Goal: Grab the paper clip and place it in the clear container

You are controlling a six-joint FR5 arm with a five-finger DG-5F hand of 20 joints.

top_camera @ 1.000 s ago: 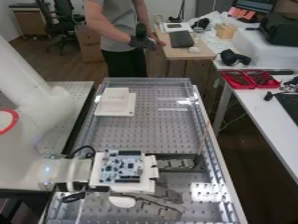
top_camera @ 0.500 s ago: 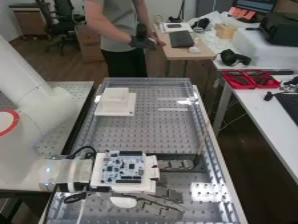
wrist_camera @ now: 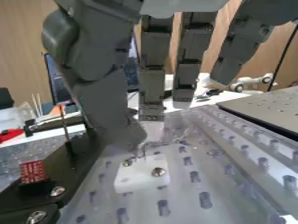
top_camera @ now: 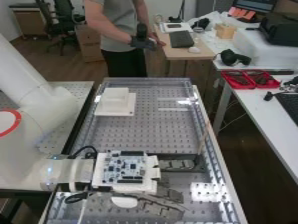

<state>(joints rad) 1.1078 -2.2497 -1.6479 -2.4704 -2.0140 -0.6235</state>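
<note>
In the high view the hand [top_camera: 163,194] is at the bench's near end, low over the perforated surface, its fingers stretched out straight toward the right side. Seen from the wrist, the hand [wrist_camera: 152,75] is open, with long straight fingers and the thumb beside them. Just past the fingertips is something clear [wrist_camera: 174,131], perhaps the clear container; its edges blend with the shiny surface. A small white block [wrist_camera: 142,174] with screws lies near the thumb's tip. I cannot make out a paper clip for certain.
A white stepped block [top_camera: 115,102] stands at the bench's far left. Clear walls and a rail [top_camera: 216,150] edge the bench. Red trays [top_camera: 249,79] sit on the side table. A black plate with a red part [wrist_camera: 33,171] is close to the thumb.
The hand and its mounted board have shifted very slightly to the right, and the arm's upper links have moved a little. The fingers remain stretched out.
</note>
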